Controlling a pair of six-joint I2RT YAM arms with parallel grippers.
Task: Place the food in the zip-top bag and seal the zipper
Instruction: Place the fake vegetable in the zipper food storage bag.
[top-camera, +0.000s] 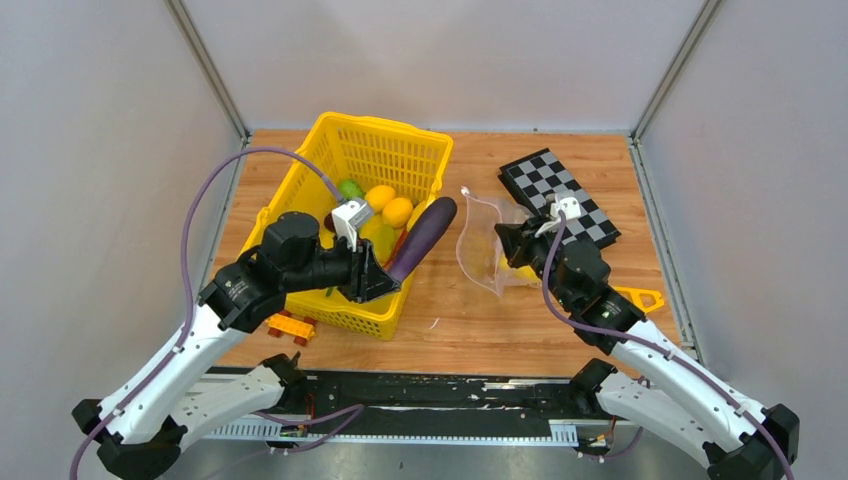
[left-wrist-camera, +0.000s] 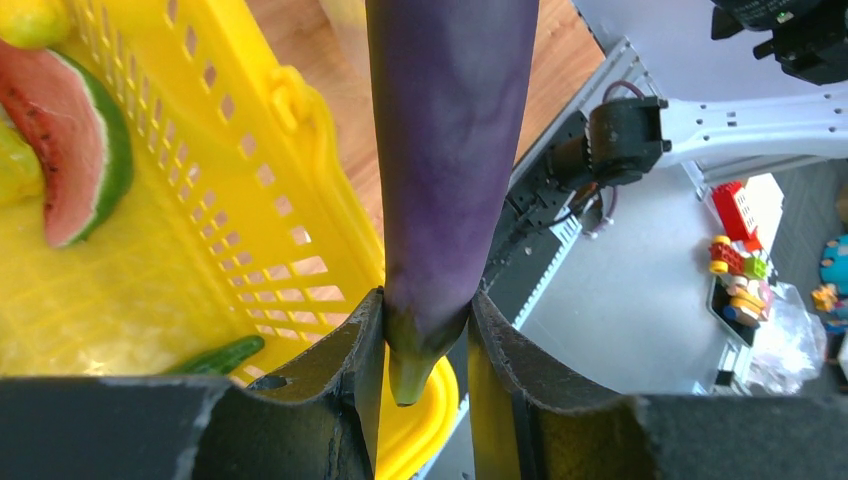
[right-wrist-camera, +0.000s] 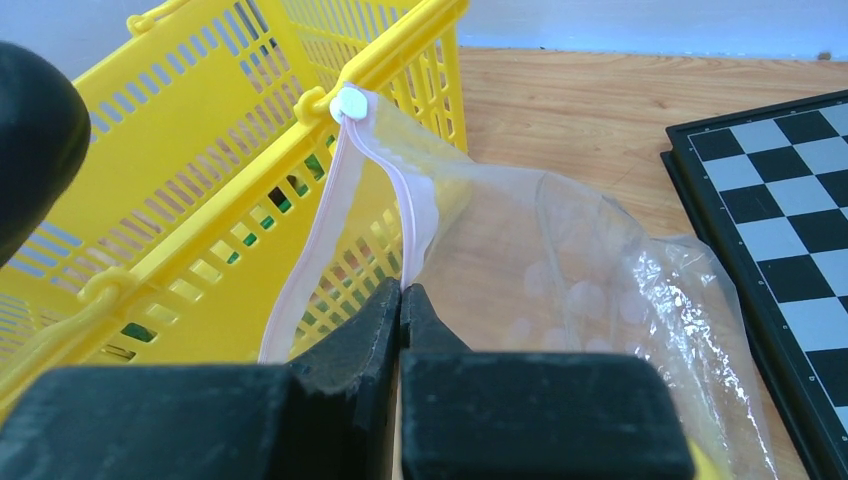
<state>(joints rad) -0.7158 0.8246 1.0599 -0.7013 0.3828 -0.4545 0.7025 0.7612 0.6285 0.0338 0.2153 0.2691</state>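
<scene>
The left hand (left-wrist-camera: 425, 338) pinches the purple eggplant (left-wrist-camera: 450, 150) by its stem end above the right rim of the yellow basket (left-wrist-camera: 300, 200). Right of the basket, the right hand (right-wrist-camera: 400, 305), pressed together, pinches the zipper (right-wrist-camera: 408, 220) of the zip-top bag (right-wrist-camera: 600, 290), whose lower part is partly hidden behind it.

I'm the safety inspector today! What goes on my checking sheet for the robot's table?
Surface: wooden table, nothing spilled seen.
Job's things: eggplant held above the yellow basket rim; zip-top bag open, no food seen inside; lemons, watermelon slice and green pod in the basket.
Clutter: chequerboard, orange toy car.
Grippers: left gripper shut on the eggplant's stem end; right gripper shut on the zipper.
Cables: purple cable loops over each arm.
Surroundings: grey walls; toys beyond the table.
</scene>
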